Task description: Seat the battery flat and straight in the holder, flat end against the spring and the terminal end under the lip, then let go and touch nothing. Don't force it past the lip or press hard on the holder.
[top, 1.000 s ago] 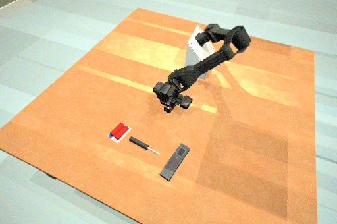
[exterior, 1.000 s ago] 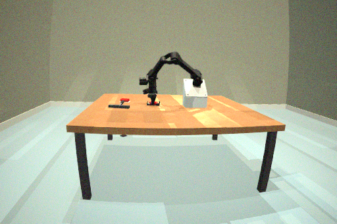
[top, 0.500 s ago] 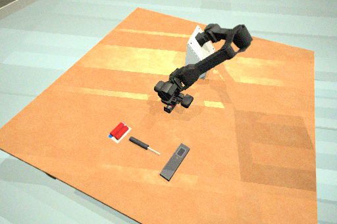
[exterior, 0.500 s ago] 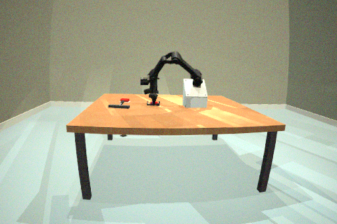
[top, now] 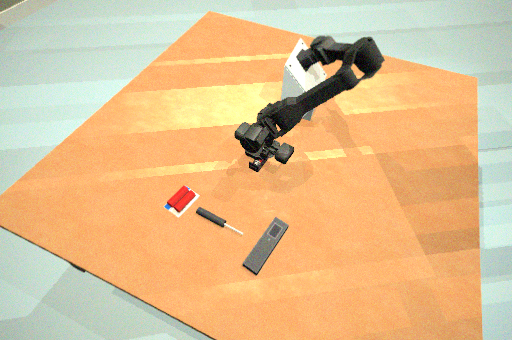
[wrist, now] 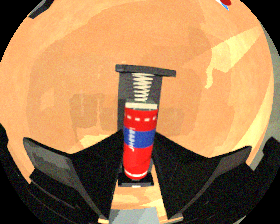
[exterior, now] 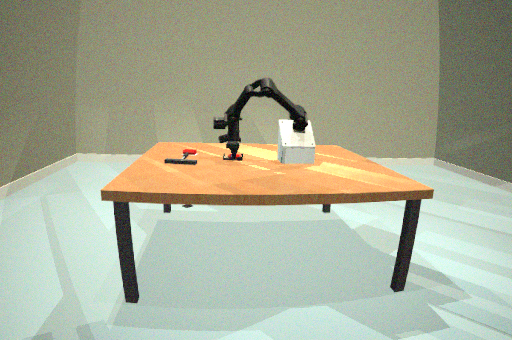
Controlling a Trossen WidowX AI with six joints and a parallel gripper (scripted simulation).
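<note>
A red battery [wrist: 139, 143] with a blue and white band lies along the black holder [wrist: 144, 70]. Its far end meets the coil spring [wrist: 144, 87]; its near end sits at the holder's near edge. My gripper [wrist: 138, 135] [top: 257, 163] [exterior: 233, 155] points straight down at the table, with a finger on each side of the battery, shut on it. In the top and exterior views the holder and battery are mostly hidden under the gripper; only a bit of red shows.
A red pack on a white card [top: 181, 199] [exterior: 189, 151], a screwdriver [top: 212, 217] and a grey remote [top: 266, 245] [exterior: 180, 161] lie toward the table's front left. The arm's white base box [top: 295, 81] [exterior: 296, 143] stands behind.
</note>
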